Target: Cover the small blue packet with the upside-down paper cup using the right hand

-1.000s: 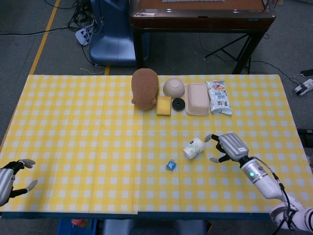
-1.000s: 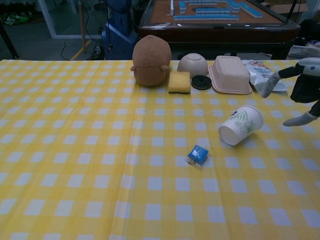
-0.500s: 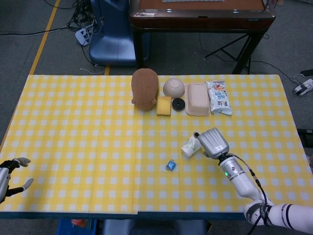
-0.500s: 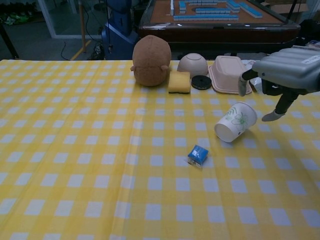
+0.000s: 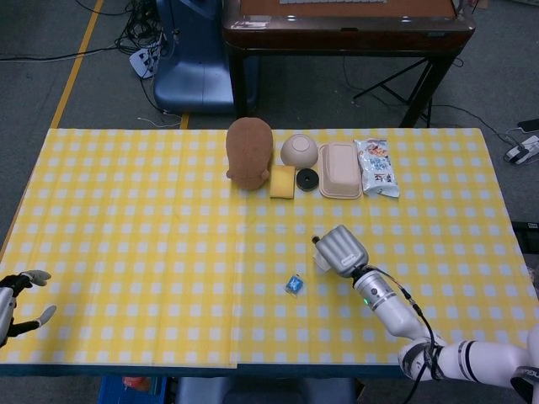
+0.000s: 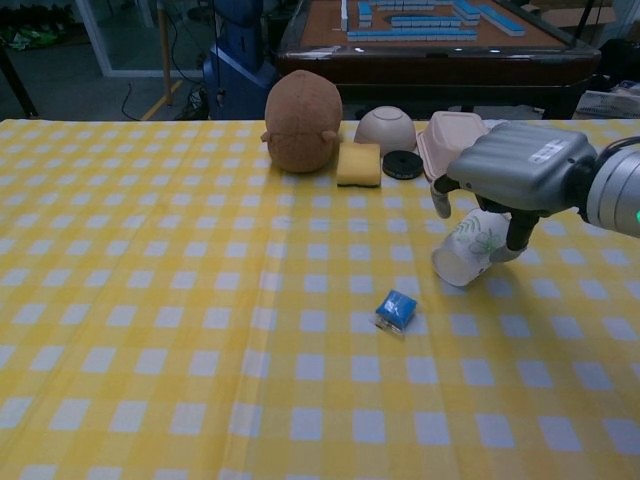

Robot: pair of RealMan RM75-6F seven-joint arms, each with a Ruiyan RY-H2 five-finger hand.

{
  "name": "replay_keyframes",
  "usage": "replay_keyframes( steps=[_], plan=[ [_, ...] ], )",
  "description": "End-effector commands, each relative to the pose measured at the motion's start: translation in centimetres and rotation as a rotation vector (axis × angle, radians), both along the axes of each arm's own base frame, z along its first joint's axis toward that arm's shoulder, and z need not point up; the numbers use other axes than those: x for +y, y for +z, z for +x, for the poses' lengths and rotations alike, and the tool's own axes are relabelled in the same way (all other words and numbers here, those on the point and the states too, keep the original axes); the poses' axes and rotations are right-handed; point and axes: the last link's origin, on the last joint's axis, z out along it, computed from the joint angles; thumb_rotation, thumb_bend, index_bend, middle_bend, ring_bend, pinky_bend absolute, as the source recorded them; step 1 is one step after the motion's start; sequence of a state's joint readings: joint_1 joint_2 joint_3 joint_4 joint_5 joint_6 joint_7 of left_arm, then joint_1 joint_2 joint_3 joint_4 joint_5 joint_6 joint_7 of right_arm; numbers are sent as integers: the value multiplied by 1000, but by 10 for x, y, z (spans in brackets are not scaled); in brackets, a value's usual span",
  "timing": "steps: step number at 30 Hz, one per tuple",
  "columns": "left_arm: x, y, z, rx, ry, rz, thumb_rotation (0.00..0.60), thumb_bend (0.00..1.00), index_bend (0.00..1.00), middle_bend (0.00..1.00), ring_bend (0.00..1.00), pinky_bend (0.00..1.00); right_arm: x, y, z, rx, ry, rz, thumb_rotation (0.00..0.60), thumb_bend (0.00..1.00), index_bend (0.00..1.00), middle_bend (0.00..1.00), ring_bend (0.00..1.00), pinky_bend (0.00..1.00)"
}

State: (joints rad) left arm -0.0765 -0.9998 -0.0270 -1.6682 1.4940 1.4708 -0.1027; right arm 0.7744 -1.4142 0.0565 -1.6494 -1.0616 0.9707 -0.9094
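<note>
The small blue packet lies flat on the yellow checked cloth. Just right of it and a little further back, the white paper cup with a green leaf print lies tilted on its side, base toward the front left. My right hand hovers over the cup and hides most of it in the head view. One finger comes down on each side of the cup, and no firm grip shows. My left hand hovers at the table's front left edge with its fingers apart and holds nothing.
Along the back stand a brown plush, a yellow sponge, an upturned bowl, a black disc, a beige lidded box and a snack bag.
My right hand has swung left from beside the cup to over it, fingers now straddling it. The cup has shifted slightly left. The packet has not moved.
</note>
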Motion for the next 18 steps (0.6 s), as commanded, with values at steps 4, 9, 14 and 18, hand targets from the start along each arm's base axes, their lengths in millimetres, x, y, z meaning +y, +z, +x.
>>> replay_keyframes(
  steps=[4, 9, 14, 18],
  plan=[
    [0, 0, 0, -3, 0, 3, 600, 220, 447, 439, 409, 595, 0, -8, 0, 22, -3, 14, 600, 39, 362, 1000, 1000, 1000],
    [0, 0, 0, -4, 0, 2, 600, 220, 447, 439, 409, 595, -3, -15, 0, 49, 7, 13, 600, 40, 362, 1000, 1000, 1000],
    [0, 1, -1, -5, 3, 2, 600, 220, 447, 439, 409, 595, -5, -21, -1, 64, 4, 20, 600, 42, 362, 1000, 1000, 1000],
    [0, 2, -1, -6, 5, 4, 600, 220, 447, 439, 409, 595, -5, -24, -1, 58, -5, 27, 600, 45, 435, 1000, 1000, 1000]
  ],
)
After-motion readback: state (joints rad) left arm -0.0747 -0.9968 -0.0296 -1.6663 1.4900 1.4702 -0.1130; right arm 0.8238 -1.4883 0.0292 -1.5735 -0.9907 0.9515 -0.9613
